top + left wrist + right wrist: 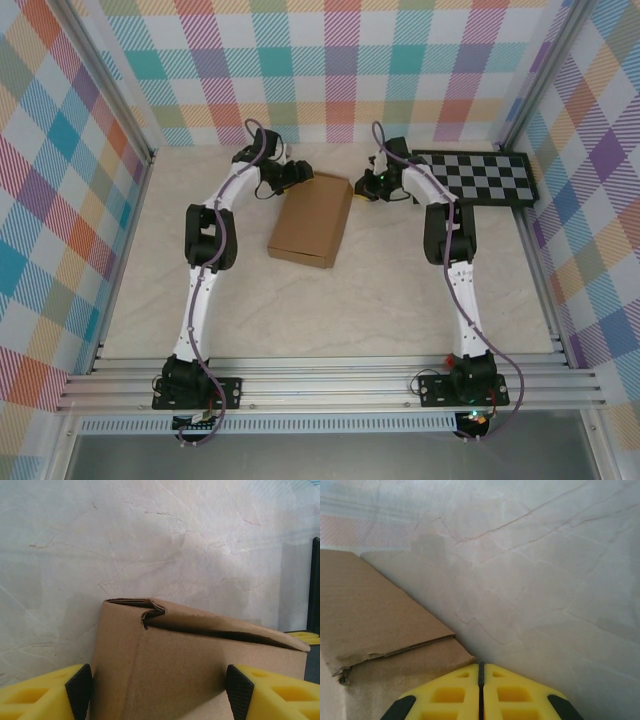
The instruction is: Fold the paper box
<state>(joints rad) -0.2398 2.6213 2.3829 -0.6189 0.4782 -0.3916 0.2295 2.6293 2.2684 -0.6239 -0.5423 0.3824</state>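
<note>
The paper box [312, 220] is a shallow brown cardboard box lying closed in the middle of the table. My left gripper [297, 177] is at its far left corner. In the left wrist view that corner of the box [190, 665] sits between the wide-apart jaws of the left gripper [159, 692]. The lid there is slightly lifted, with a crumpled tab. My right gripper [359, 187] is at the far right corner. Its yellow fingers [450, 695] are pressed together on nothing, with the right gripper's tip [480, 672] just beside the box edge [395, 645].
A black-and-white checkerboard panel [480, 178] lies flat at the back right, behind the right arm. Plaid walls [330, 60] close off the back and sides. Metal rails [330, 385] run along the near edge by the arm bases.
</note>
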